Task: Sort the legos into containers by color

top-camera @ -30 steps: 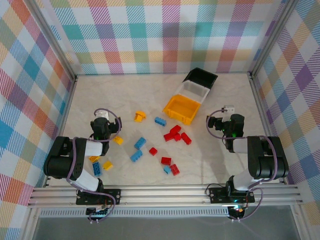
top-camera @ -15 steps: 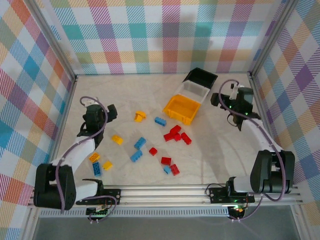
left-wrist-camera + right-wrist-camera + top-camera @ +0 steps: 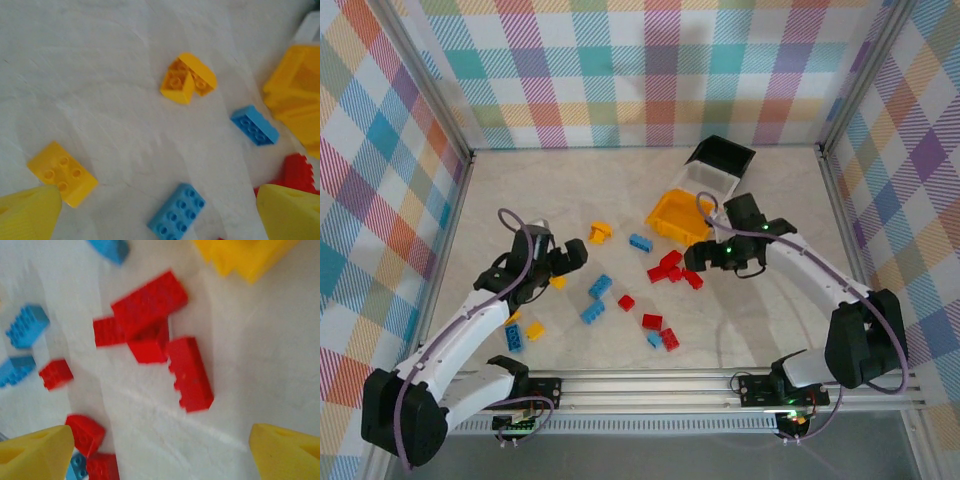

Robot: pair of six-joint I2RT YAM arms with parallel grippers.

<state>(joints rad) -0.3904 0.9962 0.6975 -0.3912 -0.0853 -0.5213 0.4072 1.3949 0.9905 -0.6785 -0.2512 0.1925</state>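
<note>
Over the scattered legos (image 3: pixel 600 286), no longer out at the edges: reaches in with both arms at once. Brings the right gripper (image 3: pixel 705 258) from beside the black bin (image 3: pixel 725 155) to just above the red cluster (image 3: pixel 147 305), with jaws spread wide and empty. Swings the left gripper (image 3: pixel 556 262) inward to a yellow brick (image 3: pixel 62 172), with jaws likewise wide and empty, and with a blue brick (image 3: pixel 177 212) close by. Leaves every brick on the table (image 3: pixel 770 300), none in the black bin, the white bin (image 3: pixel 712 180) or the yellow-orange bin (image 3: pixel 678 215). Means, probably, the start of two picks: red on the right, yellow on the left. Needs a descent and a close on each side yet.
</note>
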